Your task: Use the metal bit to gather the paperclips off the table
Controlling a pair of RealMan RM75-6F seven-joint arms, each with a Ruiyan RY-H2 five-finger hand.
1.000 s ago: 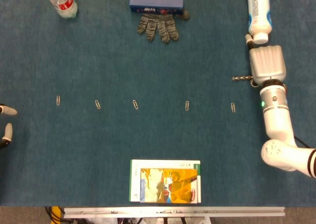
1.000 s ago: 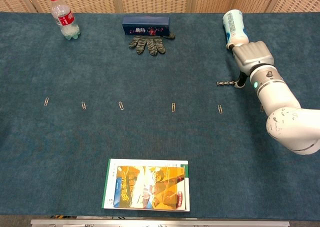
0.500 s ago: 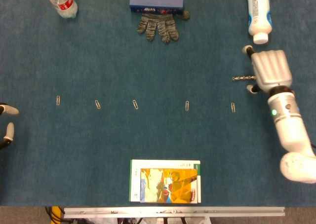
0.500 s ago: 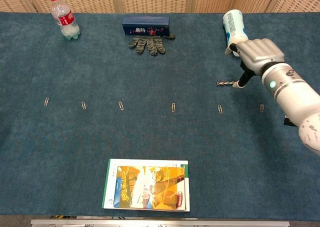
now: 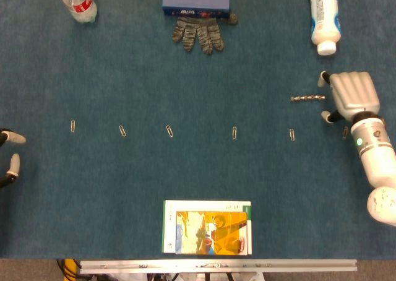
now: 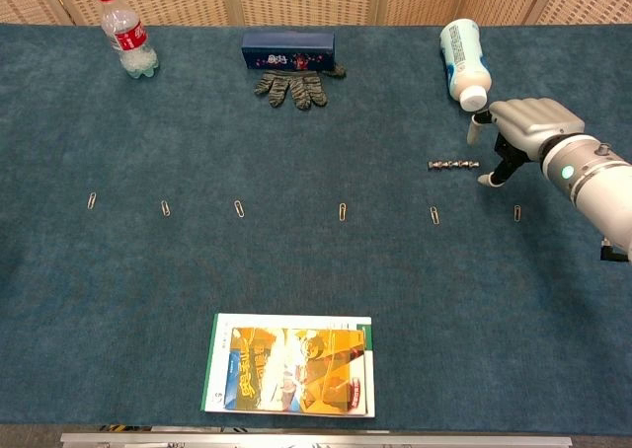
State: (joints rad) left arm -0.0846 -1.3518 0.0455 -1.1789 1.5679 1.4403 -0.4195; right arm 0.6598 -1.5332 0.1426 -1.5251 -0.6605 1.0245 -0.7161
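Note:
The metal bit (image 5: 307, 98) (image 6: 452, 163), a short twisted rod, lies loose on the blue table. My right hand (image 5: 351, 95) (image 6: 518, 132) hovers just right of it, fingers apart, holding nothing. Several paperclips lie in a row across the table, from the leftmost (image 5: 73, 125) (image 6: 92, 200) to the rightmost (image 5: 345, 132) (image 6: 516, 212), which sits below my right hand. One paperclip (image 5: 292, 134) (image 6: 434, 214) lies just below the bit. Only the spread fingertips of my left hand (image 5: 8, 151) show at the head view's left edge, with nothing in them.
A white bottle (image 5: 324, 15) (image 6: 463, 58) lies behind my right hand. At the back are a grey glove (image 5: 198, 33), a blue box (image 5: 196, 4) and a water bottle (image 5: 78, 2). A book (image 5: 207, 226) (image 6: 289, 364) lies at the front edge.
My right hand has moved away from the metal bit and slid to the right. The bit now lies uncovered on the table. The left hand has barely moved.

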